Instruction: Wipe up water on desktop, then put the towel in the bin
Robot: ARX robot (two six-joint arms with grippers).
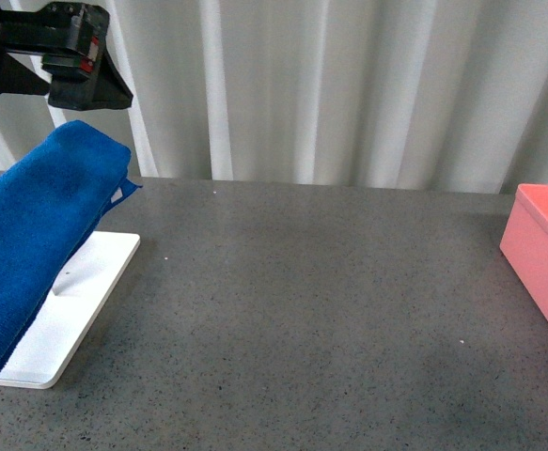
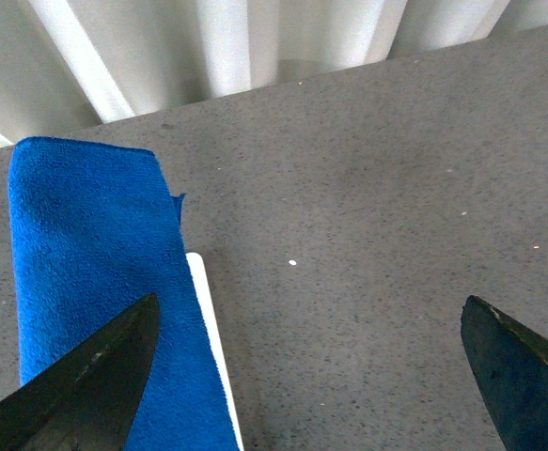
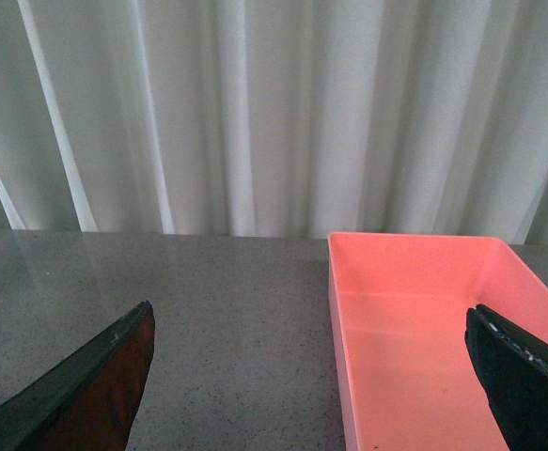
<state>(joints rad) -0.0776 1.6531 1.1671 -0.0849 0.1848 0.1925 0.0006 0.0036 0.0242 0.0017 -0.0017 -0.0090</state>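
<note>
The bright blue towel (image 1: 39, 235) lies folded and raised at the far left of the speckled grey desktop (image 1: 302, 310), draped above a white tray. In the left wrist view the towel (image 2: 86, 254) runs beside one finger of my open left gripper (image 2: 308, 310), which hovers over bare desktop (image 2: 367, 235) and holds nothing. The salmon-pink bin (image 1: 541, 244) stands at the right edge. My open right gripper (image 3: 308, 310) hangs over the bin's left wall, and the bin (image 3: 424, 329) is empty inside. I cannot make out any water on the surface.
A flat white tray (image 1: 86, 301) sits under the towel at the left, its edge (image 2: 203, 310) showing in the left wrist view. The black left arm (image 1: 67, 56) hangs at the upper left. A white pleated curtain (image 1: 349, 85) closes off the far edge of the desktop.
</note>
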